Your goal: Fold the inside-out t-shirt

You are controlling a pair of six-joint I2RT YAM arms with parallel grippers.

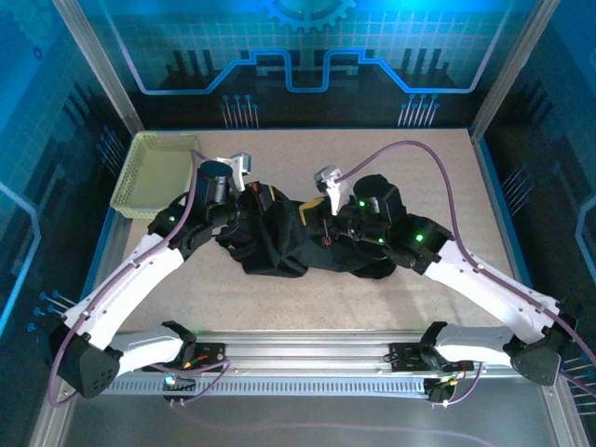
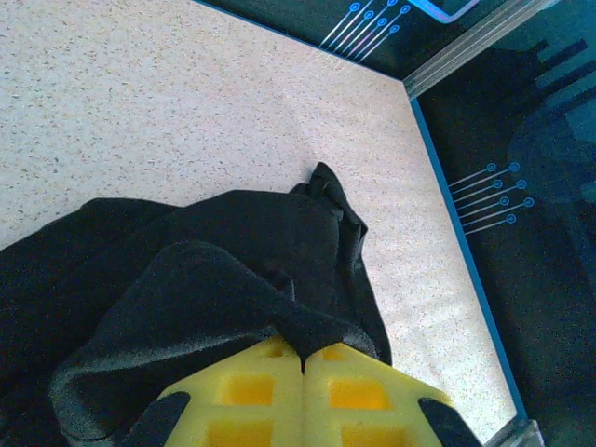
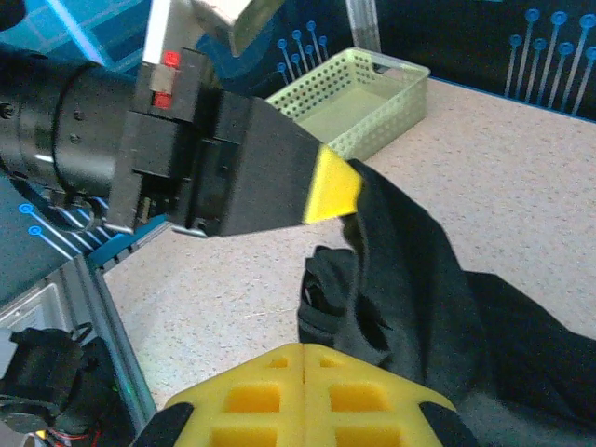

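left claw clamped on one t-shirt, right claw together; one basket.

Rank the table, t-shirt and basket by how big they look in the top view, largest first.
1. table
2. t-shirt, bunched up and partly hidden under the arms, yet it covers more of the picture than the basket
3. basket
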